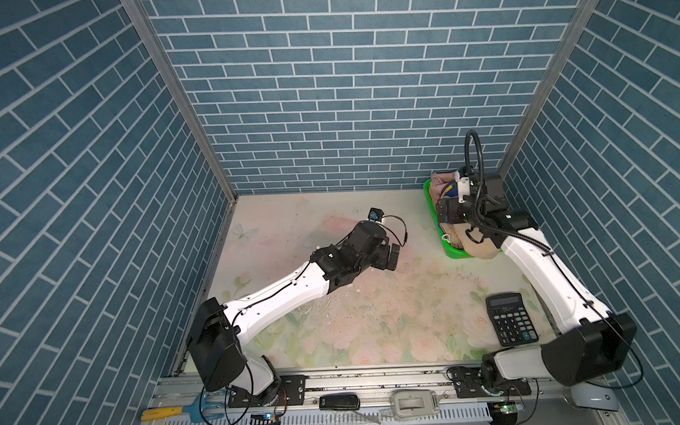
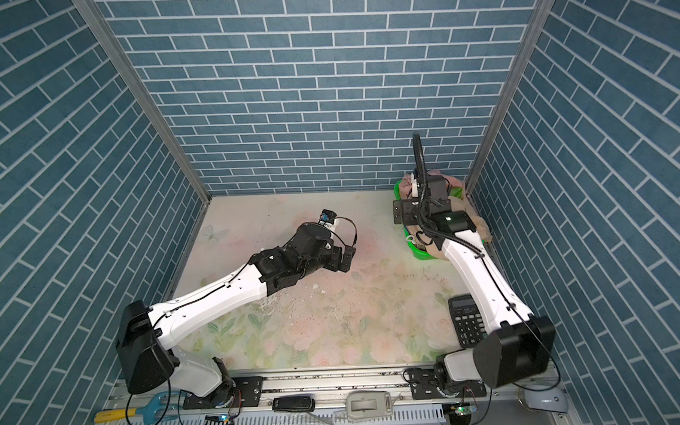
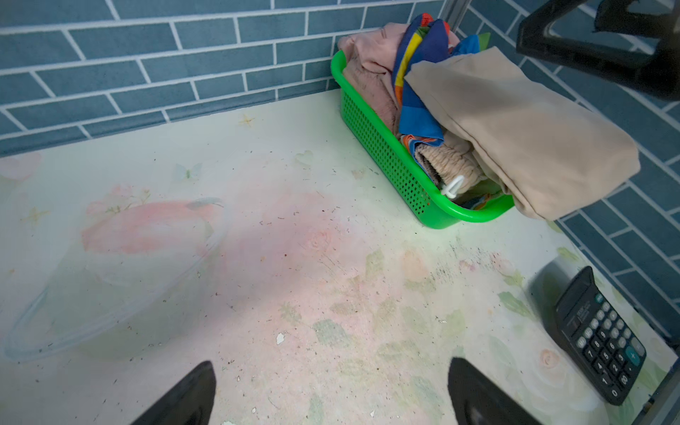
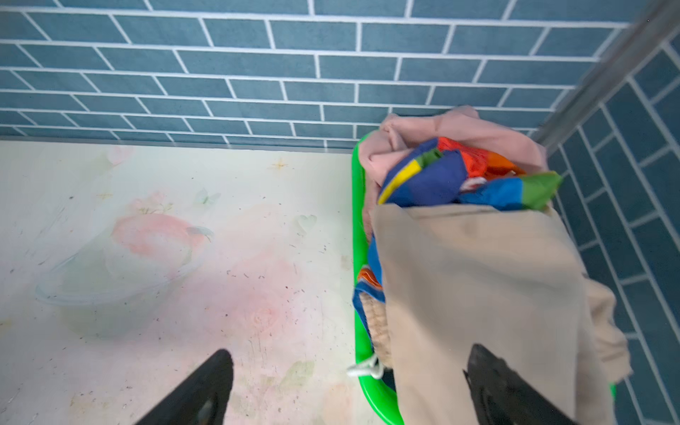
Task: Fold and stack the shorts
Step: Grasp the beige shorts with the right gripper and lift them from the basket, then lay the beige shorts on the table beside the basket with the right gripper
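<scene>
At the upper right of both top views, in the far corner of the floral table [image 1: 370,235], a green mesh basket [image 1: 454,252] holds all the shorts. The beige shorts [image 1: 481,249] spill over its near rim. The right gripper [image 1: 451,211] hangs over the basket at a slant, and its opening is hard to judge from here. Left of centre, the left gripper [image 1: 392,256] hovers above bare table, well apart from the basket. A black calculator [image 1: 511,318] lies at the lower right, beside the right arm.

In the left wrist view, the left gripper [image 3: 331,362] has its fingers wide apart, with only tabletop between them. The basket stands against the brick wall. The pink shorts [image 3: 368,73] are at the wall end, the rainbow-striped shorts [image 3: 419,59] lie crumpled beside them, and the beige pair is draped on top and over the rim.

In the right wrist view, the right gripper [image 4: 351,349] is spread wide and grips nothing. One finger is over the table just beside the basket, the other above the beige cloth — whether it touches I cannot tell. A white drawstring [image 4: 364,368] hangs over the green rim.
</scene>
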{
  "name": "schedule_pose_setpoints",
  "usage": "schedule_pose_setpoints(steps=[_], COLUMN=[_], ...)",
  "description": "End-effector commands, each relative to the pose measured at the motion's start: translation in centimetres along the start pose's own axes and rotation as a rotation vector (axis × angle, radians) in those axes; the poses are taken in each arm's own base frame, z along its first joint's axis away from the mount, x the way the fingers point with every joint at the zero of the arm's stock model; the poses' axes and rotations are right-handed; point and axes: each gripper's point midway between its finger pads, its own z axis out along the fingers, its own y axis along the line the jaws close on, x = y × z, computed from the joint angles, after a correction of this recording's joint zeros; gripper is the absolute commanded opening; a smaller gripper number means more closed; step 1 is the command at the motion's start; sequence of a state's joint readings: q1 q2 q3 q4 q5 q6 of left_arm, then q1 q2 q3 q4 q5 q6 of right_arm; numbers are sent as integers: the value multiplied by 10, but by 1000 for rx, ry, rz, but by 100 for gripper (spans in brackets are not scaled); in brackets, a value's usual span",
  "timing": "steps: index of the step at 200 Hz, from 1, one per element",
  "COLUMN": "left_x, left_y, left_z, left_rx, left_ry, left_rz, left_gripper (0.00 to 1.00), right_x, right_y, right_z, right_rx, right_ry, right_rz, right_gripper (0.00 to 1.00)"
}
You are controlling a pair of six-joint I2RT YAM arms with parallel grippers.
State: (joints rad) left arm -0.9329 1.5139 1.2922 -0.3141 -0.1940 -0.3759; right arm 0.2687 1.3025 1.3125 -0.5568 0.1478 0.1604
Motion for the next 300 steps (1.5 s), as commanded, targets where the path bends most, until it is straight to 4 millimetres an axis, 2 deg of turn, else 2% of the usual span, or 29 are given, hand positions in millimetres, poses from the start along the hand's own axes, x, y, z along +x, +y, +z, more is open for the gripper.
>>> schedule_pose_setpoints(steps=[1,22,40,57,75,87,91,113,125,130,172,190,212,241,265,283,300], left_x=[-1,10,19,25,33,37,37,40,39,38,28,23,15,-1,-13,-17,-20], left_y=[-13,-22,-29,-35,-46,-51,-51,-49,-46,-44,-46,-46,-37,-19,-13,-6,2], left_z=[5,15,21,23,25,24,23,20,17,16,10,6,-5,-28,-45,-57,-68], left_rx=[11,35,57,70,104,110,109,100,87,82,92,94,60,2,-8,-26,-48], left_ry=[-17,2,20,23,16,15,15,27,19,13,-19,-31,-76,-153,-199,-221,-237], left_rz=[57,45,39,27,17,27,28,44,52,53,53,51,40,7,-3,-1,0], left_gripper=[100,100,100,100,99,100,100,100,100,100,100,100,100,100,100,100,99], right_x=[44,66,80,92,96,93,92,73,56,49,-32,-67,-105,-149,-177,-191,-200], right_y=[-35,-61,-82,-94,-96,-97,-98,-100,-100,-100,-105,-100,-85,-43,14,54,102], right_z=[-10,-21,-21,-6,16,23,24,11,-5,-12,-78,-99,-119,-144,-169,-184,-196], right_rx=[133,225,281,297,253,255,258,264,261,260,266,236,137,-72,-226,-327,-493], right_ry=[81,80,83,123,154,161,162,109,51,25,-188,-260,-346,-466,-538,-570,-587], right_rz=[76,120,171,207,257,260,259,264,269,270,242,234,248,245,156,95,50], right_gripper=[99,99,99,99,99,87,78,22,3,0,0,0,0,0,0,0,0])
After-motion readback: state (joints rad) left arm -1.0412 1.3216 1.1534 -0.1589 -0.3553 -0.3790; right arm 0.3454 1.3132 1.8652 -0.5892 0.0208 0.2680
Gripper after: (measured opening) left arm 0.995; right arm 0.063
